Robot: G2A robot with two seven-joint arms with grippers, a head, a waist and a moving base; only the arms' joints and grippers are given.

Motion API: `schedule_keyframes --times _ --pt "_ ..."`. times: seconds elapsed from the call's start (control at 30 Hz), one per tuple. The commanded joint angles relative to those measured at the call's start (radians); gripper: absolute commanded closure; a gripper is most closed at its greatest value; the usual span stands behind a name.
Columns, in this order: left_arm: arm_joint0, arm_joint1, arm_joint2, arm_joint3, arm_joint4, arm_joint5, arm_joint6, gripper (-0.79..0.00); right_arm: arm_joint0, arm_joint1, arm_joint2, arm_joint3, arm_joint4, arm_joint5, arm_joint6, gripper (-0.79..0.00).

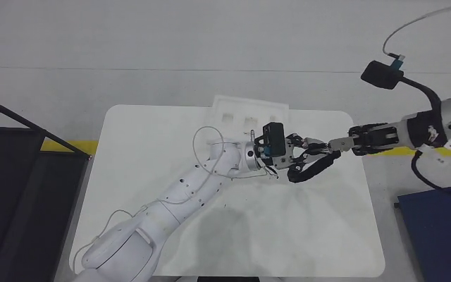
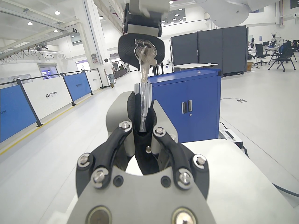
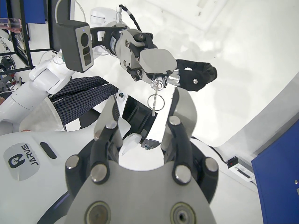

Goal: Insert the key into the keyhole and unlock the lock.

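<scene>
Key (image 2: 146,57) sat in the lock (image 2: 143,101)
Left gripper (image 1: 311,156) was clamped on the lock; right gripper (image 1: 338,146) stood apart around the key

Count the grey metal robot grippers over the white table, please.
2. The left gripper holds the silver lock cylinder above the white table; the right gripper, open, faces it around the silver key.
</scene>
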Motion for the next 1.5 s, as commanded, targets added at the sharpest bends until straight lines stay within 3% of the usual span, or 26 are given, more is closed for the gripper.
schedule_keyframes --times 0.0,0.37,0.53,0.7,1.0,1.47 --pt "0.008 0.002 -0.013 0.004 -0.023 -0.016 -0.004 0.000 -0.010 -0.003 0.009 0.016 0.029 -0.068 -0.042 -0.785" --pt "0.024 0.016 -0.094 -0.021 -0.218 -0.214 -0.140 0.000 -0.079 -0.003 0.069 0.074 0.023 -0.601 -0.202 -0.785" --pt "0.021 0.026 -0.137 -0.038 -0.320 -0.296 -0.250 0.000 -0.108 -0.003 0.084 0.092 0.011 -0.797 -0.190 -0.785" --pt "0.025 0.039 -0.159 -0.079 -0.420 -0.303 -0.359 0.000 -0.112 -0.009 0.087 0.099 -0.028 -0.943 -0.114 -0.785" --pt "0.032 0.073 -0.130 -0.156 -0.587 -0.303 -0.493 0.000 -0.071 -0.013 0.013 0.010 -0.222 -0.962 -0.134 -0.785" --pt "0.059 0.123 -0.153 -0.186 -0.621 -0.303 -0.587 0.000 -0.064 -0.013 0.006 0.024 -0.222 -0.968 -0.139 -0.785"
